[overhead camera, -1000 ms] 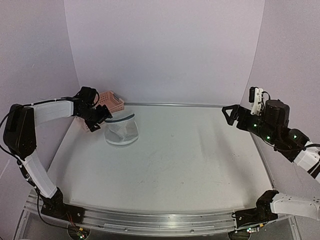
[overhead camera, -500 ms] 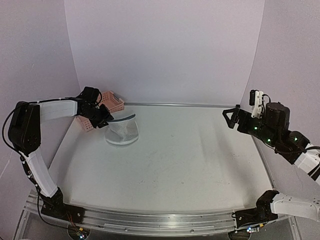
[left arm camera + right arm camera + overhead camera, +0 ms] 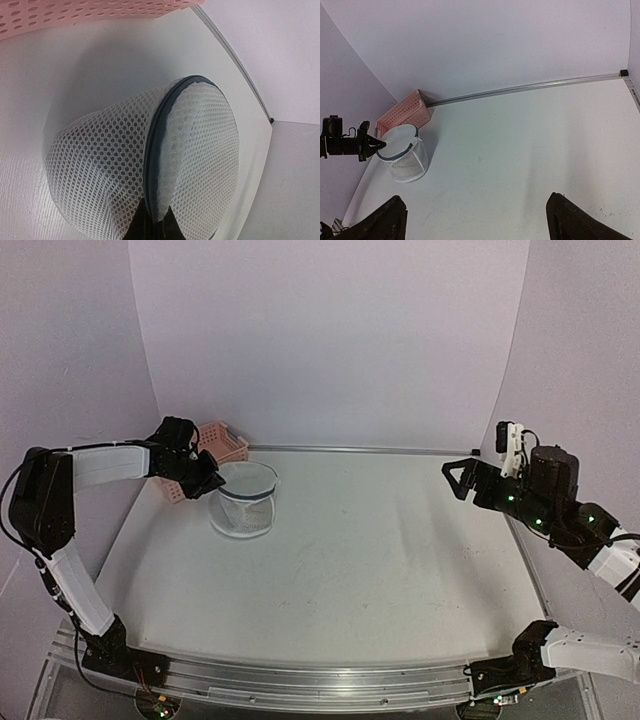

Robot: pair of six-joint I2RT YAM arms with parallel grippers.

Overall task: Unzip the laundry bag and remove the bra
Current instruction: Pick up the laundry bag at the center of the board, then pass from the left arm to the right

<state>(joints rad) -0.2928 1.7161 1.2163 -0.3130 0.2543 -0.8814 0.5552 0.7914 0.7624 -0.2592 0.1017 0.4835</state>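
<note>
Laundry bag (image 3: 243, 502): my left pincer (image 3: 213, 483) was pinching its zip rim (image 3: 153, 155); right pincer (image 3: 457, 478) spread, well apart. Risk: pulling could drag the unbraced bag, not open it.

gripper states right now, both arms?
Left gripper: shut on the rim of the laundry bag.
Right gripper: open, holding nothing.

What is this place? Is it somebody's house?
Probably a robot lab, not a house: left arm and right arm bolted to a white table, plain walls around, plus a laundry bag.
</note>
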